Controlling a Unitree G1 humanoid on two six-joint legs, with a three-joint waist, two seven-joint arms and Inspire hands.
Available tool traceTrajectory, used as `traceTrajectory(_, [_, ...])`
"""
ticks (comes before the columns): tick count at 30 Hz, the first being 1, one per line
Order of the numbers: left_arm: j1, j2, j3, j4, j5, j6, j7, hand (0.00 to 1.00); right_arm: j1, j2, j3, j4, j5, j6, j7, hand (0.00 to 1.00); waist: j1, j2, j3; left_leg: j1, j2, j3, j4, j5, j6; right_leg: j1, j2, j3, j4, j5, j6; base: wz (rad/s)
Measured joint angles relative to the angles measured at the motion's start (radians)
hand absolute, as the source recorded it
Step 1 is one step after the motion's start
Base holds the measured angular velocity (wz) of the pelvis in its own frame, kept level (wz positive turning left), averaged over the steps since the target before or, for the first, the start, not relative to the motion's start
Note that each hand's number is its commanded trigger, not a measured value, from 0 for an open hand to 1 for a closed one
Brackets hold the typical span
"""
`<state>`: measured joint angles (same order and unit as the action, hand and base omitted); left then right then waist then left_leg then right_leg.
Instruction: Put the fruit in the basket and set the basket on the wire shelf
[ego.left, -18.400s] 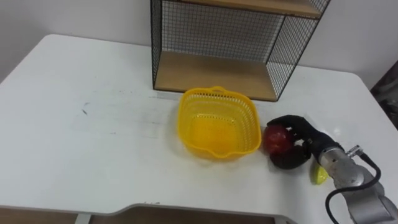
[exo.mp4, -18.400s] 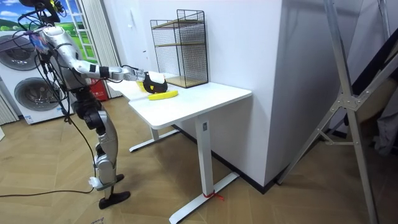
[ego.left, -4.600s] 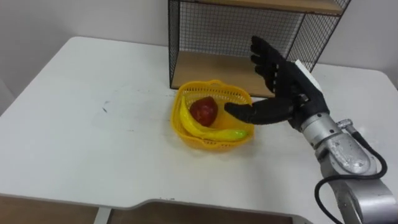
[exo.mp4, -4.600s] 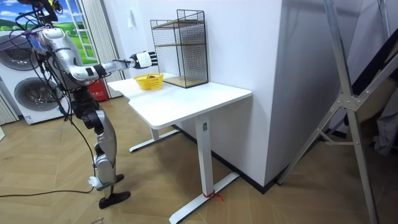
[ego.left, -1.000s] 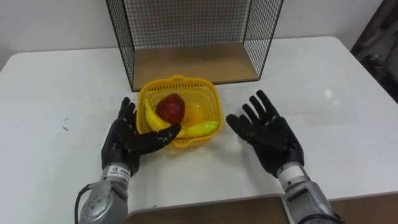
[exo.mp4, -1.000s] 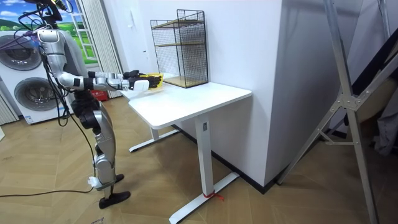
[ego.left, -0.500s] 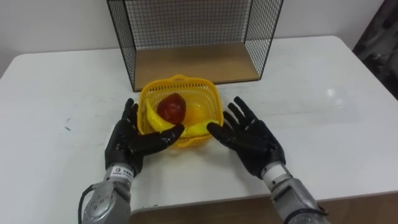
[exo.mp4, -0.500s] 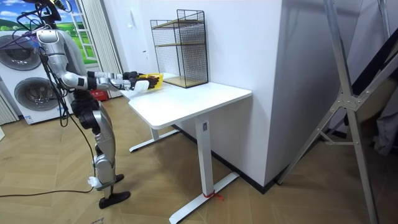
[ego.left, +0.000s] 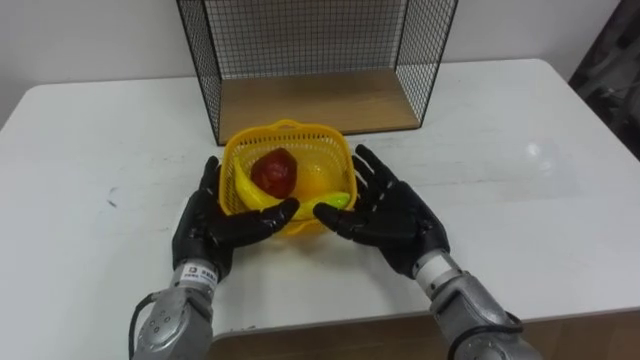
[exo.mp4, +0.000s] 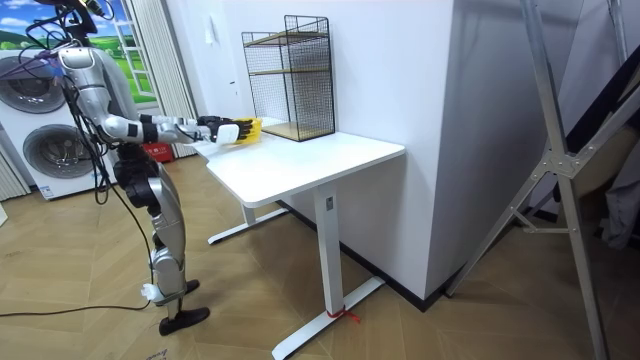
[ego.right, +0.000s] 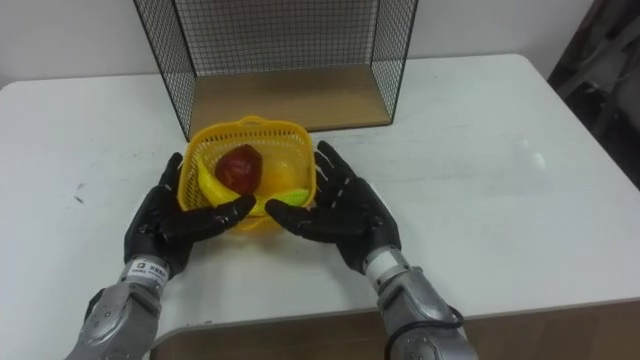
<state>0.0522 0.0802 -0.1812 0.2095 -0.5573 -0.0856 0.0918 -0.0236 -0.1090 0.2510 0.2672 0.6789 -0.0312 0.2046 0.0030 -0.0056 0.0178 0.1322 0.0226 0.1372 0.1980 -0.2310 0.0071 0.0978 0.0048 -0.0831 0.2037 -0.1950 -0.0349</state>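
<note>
On the table (ego.left: 520, 200), the basket (ego.left: 290, 128) sits between left hand (ego.left: 210, 235) and right hand (ego.left: 395, 222), both with fingers straight. Its banana (ego.left: 240, 190) lies crosswise, green tip rightward, before the apple (ego.left: 273, 172).

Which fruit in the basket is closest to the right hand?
The banana: its green-tipped end lies beside the right hand, while the red apple sits farther back.

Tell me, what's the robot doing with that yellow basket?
The robot stands at the white table with both hands at the yellow basket. Its left hand is at the basket's left side and its right hand at the right side, fingers straight, as if to lift it. A red fruit and a banana lie inside. The basket sits on the table in front of the wire shelf, not yet on it.
</note>
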Motion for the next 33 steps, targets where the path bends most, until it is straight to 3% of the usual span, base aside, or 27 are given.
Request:
traceTrajectory(24, [-0.005,0.008,-0.047,-0.001,0.008,-0.001,0.000,0.00,-0.011,0.003,0.011,-0.030,-0.137,-0.001,-0.100,0.00,-0.002,-0.013,0.0009,0.002,0.000,-0.003,0.005,0.000,0.000,0.014,-0.001,0.000,0.000,0.001,0.001,0.00])
traceTrajectory(33, [-0.006,-0.001,-0.081,-0.007,0.008,0.000,0.000,0.00,-0.017,0.001,0.005,-0.051,-0.139,-0.001,-0.138,0.00,-0.038,-0.013,0.0009,0.002,0.000,0.004,0.006,0.000,0.000,0.008,0.000,0.004,0.001,0.002,0.001,-0.02])
